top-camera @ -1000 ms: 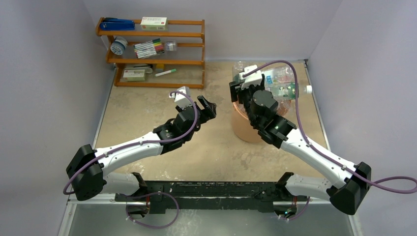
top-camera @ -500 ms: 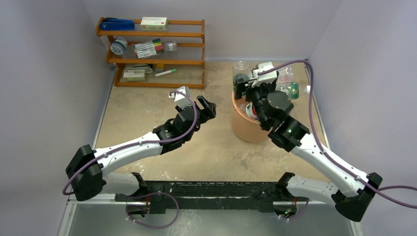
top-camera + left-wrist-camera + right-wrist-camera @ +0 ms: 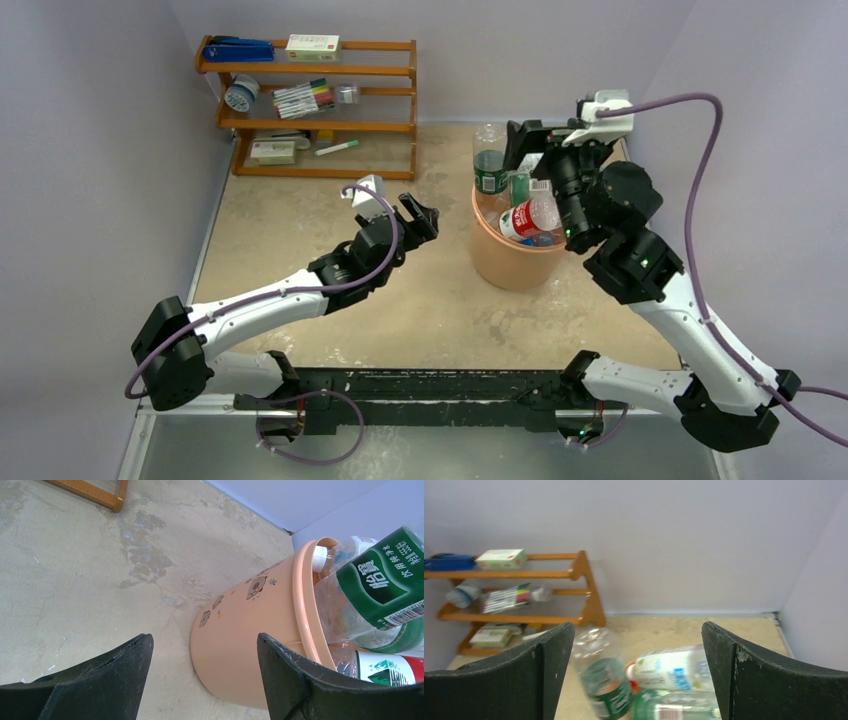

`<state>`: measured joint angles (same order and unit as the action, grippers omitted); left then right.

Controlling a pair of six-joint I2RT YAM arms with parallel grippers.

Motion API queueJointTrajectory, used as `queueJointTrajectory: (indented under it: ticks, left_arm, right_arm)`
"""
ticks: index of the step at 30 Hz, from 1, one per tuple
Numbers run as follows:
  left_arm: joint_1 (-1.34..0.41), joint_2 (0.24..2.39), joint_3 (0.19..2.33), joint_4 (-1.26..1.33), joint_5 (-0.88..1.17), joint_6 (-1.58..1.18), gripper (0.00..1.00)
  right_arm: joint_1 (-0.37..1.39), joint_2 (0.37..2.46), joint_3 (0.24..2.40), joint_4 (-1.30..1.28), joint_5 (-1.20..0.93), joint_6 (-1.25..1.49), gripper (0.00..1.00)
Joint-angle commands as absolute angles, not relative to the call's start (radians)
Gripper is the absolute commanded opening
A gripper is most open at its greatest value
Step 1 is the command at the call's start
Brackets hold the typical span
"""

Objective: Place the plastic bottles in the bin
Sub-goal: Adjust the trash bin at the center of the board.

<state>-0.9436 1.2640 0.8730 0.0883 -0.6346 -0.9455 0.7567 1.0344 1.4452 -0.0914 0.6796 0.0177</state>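
The bin (image 3: 512, 262) is heaped with bottles (image 3: 530, 215), past the rim; can't tell if strays hide at 12 o'clock. Wide open, empty: left gripper (image 3: 420, 212) at 9, right gripper (image 3: 636, 628) at 12.

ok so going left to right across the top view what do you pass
wooden shelf → left pincer, open over the table → bin with bottles in it → right arm's base
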Motion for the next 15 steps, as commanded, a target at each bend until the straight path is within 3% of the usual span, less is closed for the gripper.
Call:
queueJointTrajectory:
  ticks: [1,15]
  left_arm:
    - [-0.94,1.229,0.873,0.124,-0.649,-0.93,0.75]
    - [-0.94,1.162,0.852,0.071,-0.657,-0.921,0.75]
  right_arm:
    - [0.543,1.067,1.571,-0.225,0.589,0.099,1.0]
    - [-0.165,1.188,1.718,-0.417,0.182,0.284,1.0]
